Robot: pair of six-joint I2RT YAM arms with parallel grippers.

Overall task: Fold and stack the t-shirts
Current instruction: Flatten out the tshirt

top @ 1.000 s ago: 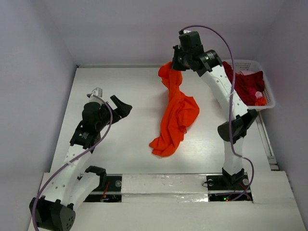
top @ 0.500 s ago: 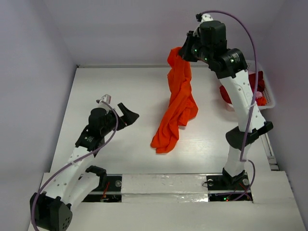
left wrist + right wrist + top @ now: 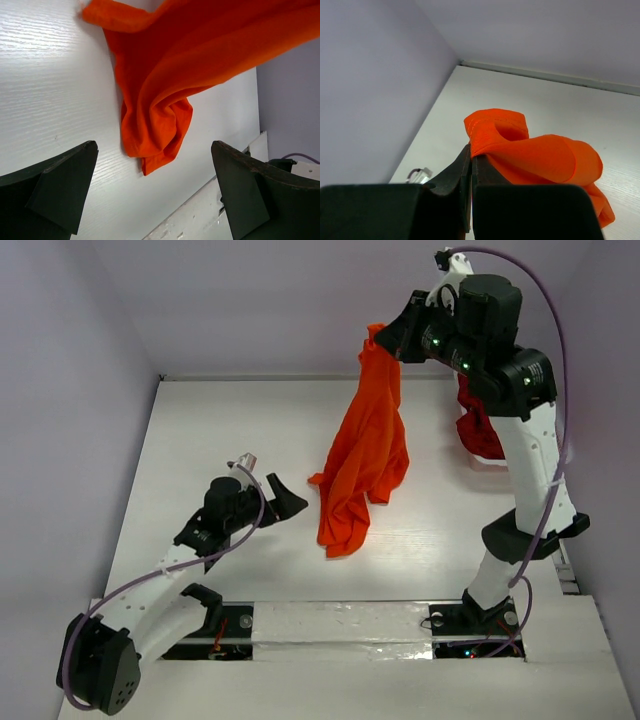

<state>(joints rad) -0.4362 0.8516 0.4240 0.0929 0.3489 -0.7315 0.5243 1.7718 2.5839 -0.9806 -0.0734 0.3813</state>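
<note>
My right hand [image 3: 385, 338] is raised high over the far edge of the tabletop [image 3: 220, 430], right of its middle. Its fingers are pressed together on a fold of the orange t-shirt [image 3: 365, 455]. On the right wrist camera the two black fingers meet with the cloth's hemmed edge pinched between their tips. The shirt hangs from that pinch in a long, twisted drape. It widens on the way down, and its lower end rests crumpled on the tabletop around the middle, nearer the near edge.

My left hand [image 3: 287, 498] sits low over the tabletop, left of the shirt's lower end and pointing toward it. Its fingers are spread wide with nothing between them, and they stay clear of the cloth.

Dark red t-shirts [image 3: 480, 430] lie bunched at the far right edge, partly hidden behind my right arm.
</note>
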